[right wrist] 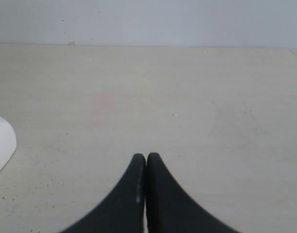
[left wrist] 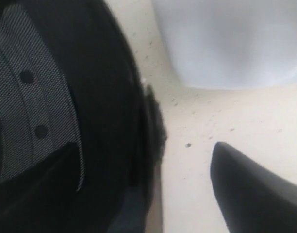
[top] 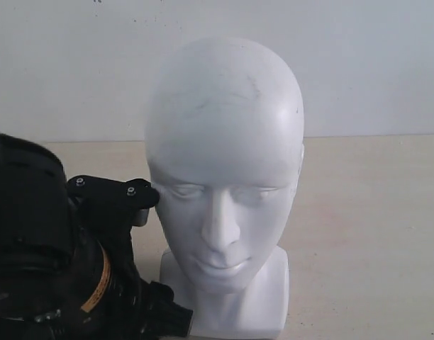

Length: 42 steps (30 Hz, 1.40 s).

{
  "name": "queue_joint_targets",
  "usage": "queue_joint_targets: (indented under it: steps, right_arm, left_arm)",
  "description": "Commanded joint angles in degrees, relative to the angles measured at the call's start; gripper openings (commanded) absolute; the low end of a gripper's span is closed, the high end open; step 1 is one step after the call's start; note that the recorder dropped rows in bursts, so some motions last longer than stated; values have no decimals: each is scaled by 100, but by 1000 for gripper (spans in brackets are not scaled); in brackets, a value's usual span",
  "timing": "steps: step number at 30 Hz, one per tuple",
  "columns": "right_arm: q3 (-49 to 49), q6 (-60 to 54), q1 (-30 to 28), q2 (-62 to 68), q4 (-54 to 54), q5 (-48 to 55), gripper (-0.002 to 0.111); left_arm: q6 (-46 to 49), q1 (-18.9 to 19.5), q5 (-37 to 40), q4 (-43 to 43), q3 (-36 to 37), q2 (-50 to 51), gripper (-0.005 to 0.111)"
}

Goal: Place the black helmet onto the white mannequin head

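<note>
**Left end effector straddles helmet rim, mannequin head just beyond**

Nearest in the exterior view, the left arm (top: 96, 269) fills the near-left corner as a dark mass, and I cannot separate the helmet from it there. The left wrist view settles it. The black helmet (left wrist: 109, 97) lies on the table (right wrist: 187, 97) with its mesh lining (left wrist: 32, 97) facing the camera, so the opening seems to be turned up. The left end effector (left wrist: 153, 155) is spread wide. One finger (left wrist: 255, 194) hangs outside the shell, with bare table showing between it and the rim; the other finger is visible over the mesh lining, probably inside the helmet. Nothing is clamped yet.

Just past the helmet, toward the middle of the table, the white mannequin head (top: 224, 142) stands upright on its neck base, its crown bare. From the helmet the head lies to the right and slightly farther off, near but apart.

The right end effector (right wrist: 146, 160) is pinched closed and empty over bare table, with only a corner of the white base at its edge. The left arm is clearly nearer the helmet, which will likely need turning over before it goes on the crown.
</note>
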Motion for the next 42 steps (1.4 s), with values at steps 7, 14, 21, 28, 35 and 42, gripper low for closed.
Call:
queue_joint_targets:
  steps: [7,14,21,28,35,42]
  right_arm:
    - [1,-10,-7,-23,-43,-21,0]
    - [1,-10,-7,-23,-43,-21,0]
    - [1,-10,-7,-23,-43,-21,0]
    - [1,-10,-7,-23,-43,-21,0]
    - [1,-10,-7,-23,-43,-21,0]
    - [1,-10,-7,-23,-43,-21,0]
  left_arm:
    - [-560,286,-1546,86,779,71,71]
    - [-625,585,-1582,327,783,71,71]
    - [-625,709,-1552,398,793,71,71]
    - [-625,832,-1585,426,793,71,67]
    - [-625,841,-1929,533,793,71,42]
    - [-625,841,-1607,573,793,71,4]
